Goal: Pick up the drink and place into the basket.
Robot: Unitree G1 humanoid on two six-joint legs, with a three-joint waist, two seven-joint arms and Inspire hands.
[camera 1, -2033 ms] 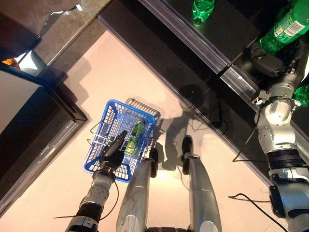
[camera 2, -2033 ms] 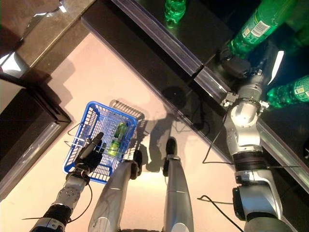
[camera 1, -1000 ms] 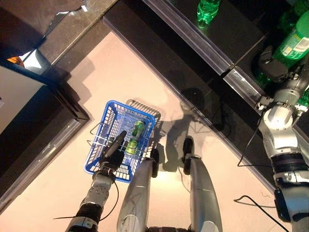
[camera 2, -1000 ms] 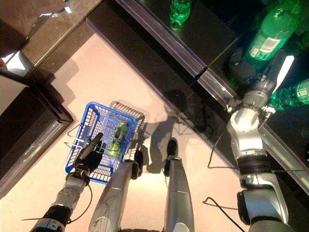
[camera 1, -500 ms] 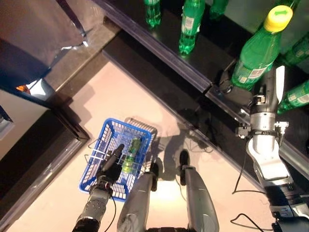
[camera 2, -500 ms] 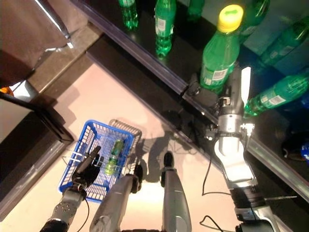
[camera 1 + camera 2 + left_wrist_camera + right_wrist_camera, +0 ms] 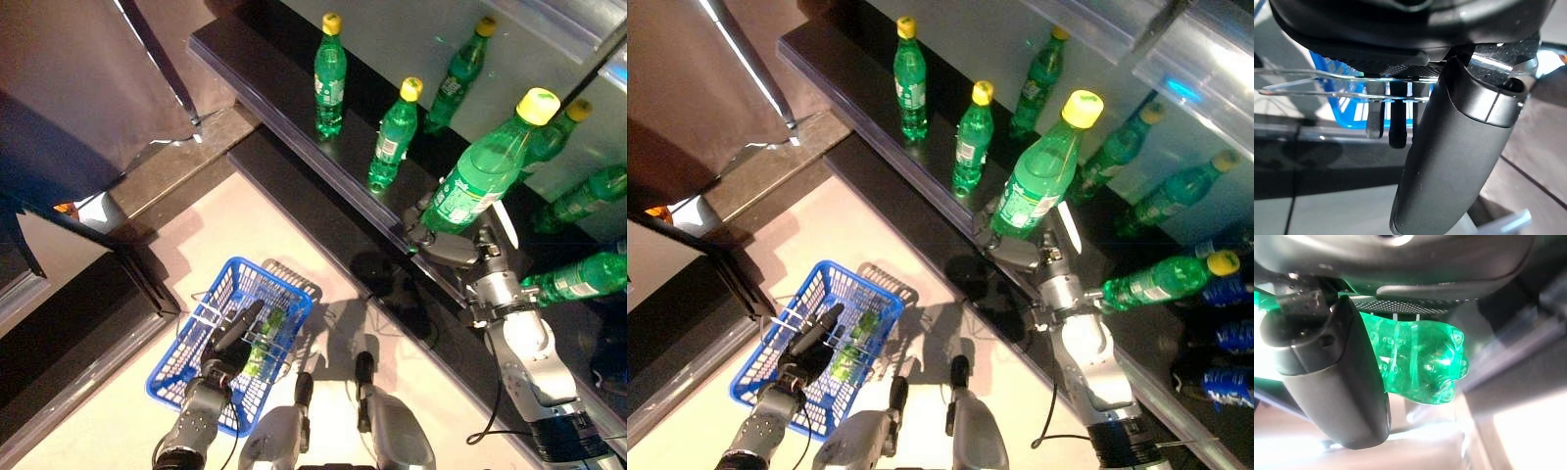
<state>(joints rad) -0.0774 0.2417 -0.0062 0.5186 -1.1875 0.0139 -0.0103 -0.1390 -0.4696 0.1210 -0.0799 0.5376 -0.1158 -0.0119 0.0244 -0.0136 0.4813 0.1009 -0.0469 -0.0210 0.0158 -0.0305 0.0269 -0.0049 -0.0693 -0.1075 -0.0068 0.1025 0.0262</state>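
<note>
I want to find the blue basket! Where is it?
The blue basket hangs low on the robot's left in the eye views, above the pale floor, its wire handles in the left hand, a green bottle inside.

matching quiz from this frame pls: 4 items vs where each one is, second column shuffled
Items:
1. green bottle with yellow cap
2. blue basket
3. small green bottle
4. leftmost bottle

Places:
A. standing upright on the dark shelf
B. lying inside the basket
C. held in the right hand, lifted clear of the shelf
D. hanging by its wire handles from the left hand, above the pale floor

Pairs: 1-C, 2-D, 3-B, 4-A
</note>
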